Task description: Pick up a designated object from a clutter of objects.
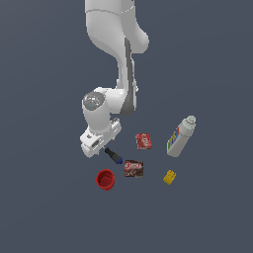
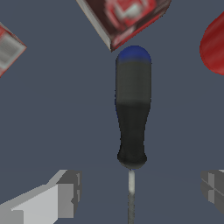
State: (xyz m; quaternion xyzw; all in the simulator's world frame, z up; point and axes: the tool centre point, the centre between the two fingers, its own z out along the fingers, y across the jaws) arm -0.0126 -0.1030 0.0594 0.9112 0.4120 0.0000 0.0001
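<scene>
The screwdriver [image 2: 131, 109] lies flat on the dark floor, with a black handle, a blue end [image 2: 134, 53] and a thin metal shaft [image 2: 131, 192]. In the exterior view only its handle [image 1: 113, 156] shows, sticking out from under my hand. My gripper [image 2: 140, 189] is open. Its two fingers [image 2: 61, 194] stand wide apart on either side of the shaft, not touching it. In the exterior view the gripper [image 1: 102, 147] hangs low over the screwdriver's shaft end, which the hand hides.
The brown packet [image 1: 133, 168] lies just past the handle's blue end, also in the wrist view [image 2: 124, 17]. The red cup [image 1: 105, 179] is close beside it [image 2: 214, 48]. The red packet [image 1: 144, 141], the yellow block [image 1: 169, 177] and the white bottle [image 1: 181, 136] lie toward the exterior view's right.
</scene>
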